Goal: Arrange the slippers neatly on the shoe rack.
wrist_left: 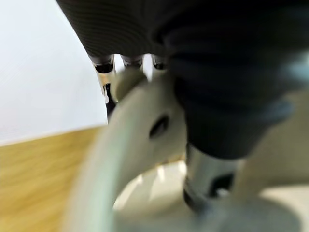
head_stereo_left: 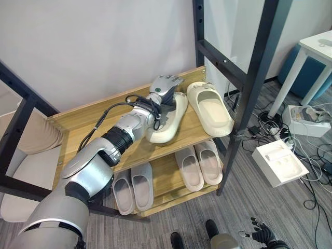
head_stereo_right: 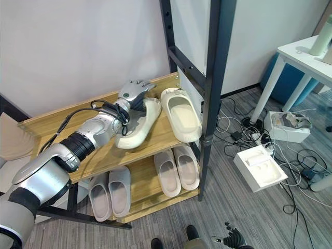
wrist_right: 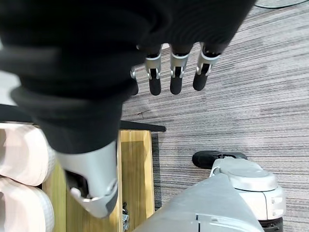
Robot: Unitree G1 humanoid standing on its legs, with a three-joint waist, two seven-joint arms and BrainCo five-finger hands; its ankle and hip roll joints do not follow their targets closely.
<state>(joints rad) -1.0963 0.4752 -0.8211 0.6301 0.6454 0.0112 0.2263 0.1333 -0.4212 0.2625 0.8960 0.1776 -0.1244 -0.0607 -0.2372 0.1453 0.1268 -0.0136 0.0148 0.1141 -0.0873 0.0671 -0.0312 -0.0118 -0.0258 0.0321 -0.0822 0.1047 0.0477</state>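
Two cream slippers lie on the top shelf [head_stereo_left: 93, 116] of the wooden shoe rack. The left cream slipper [head_stereo_left: 165, 127] lies slanted, its far end leaning toward the right cream slipper [head_stereo_left: 211, 109], which lies straight near the shelf's right end. My left hand [head_stereo_left: 165, 85] rests on the slanted slipper's upper. In the left wrist view its fingers [wrist_left: 107, 65] curl over the strap [wrist_left: 130, 140] and the thumb [wrist_left: 207, 181] sits inside. My right hand [head_stereo_left: 263, 235] hangs low over the floor, its fingers [wrist_right: 175, 77] relaxed and holding nothing.
On the lower shelf stand two pairs of pale grey slippers [head_stereo_left: 133, 189] [head_stereo_left: 199, 163]. A black metal frame post [head_stereo_left: 254, 78] rises beside the rack's right end. A white box [head_stereo_left: 280, 162], cables and a white table [head_stereo_left: 317, 44] occupy the floor to the right.
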